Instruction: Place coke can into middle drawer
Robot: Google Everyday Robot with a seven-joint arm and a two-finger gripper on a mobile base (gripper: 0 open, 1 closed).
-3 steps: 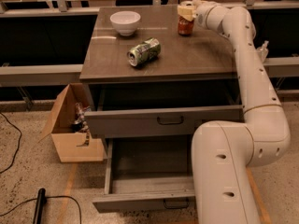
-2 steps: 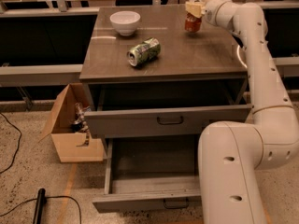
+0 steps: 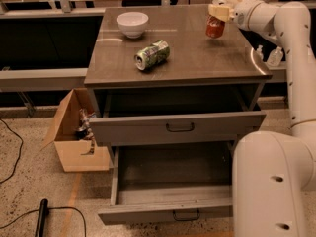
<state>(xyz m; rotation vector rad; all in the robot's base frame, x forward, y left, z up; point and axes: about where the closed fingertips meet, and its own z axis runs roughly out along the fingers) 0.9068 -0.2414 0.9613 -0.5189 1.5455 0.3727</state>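
Shifted rightward, the coke can (image 3: 215, 29) hangs upright in the tool's (image 3: 217, 16) grip near the tabletop's (image 3: 197, 60) far right corner, with the middle drawer (image 3: 148, 214) open below.

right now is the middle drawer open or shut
Open: the middle drawer is pulled out, inside showing. The end effector holds the coke can over the tabletop.

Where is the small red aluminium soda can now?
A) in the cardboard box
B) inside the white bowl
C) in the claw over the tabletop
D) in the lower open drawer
C: the claw is shut on the small red aluminium soda can over the grey tabletop's far right part.
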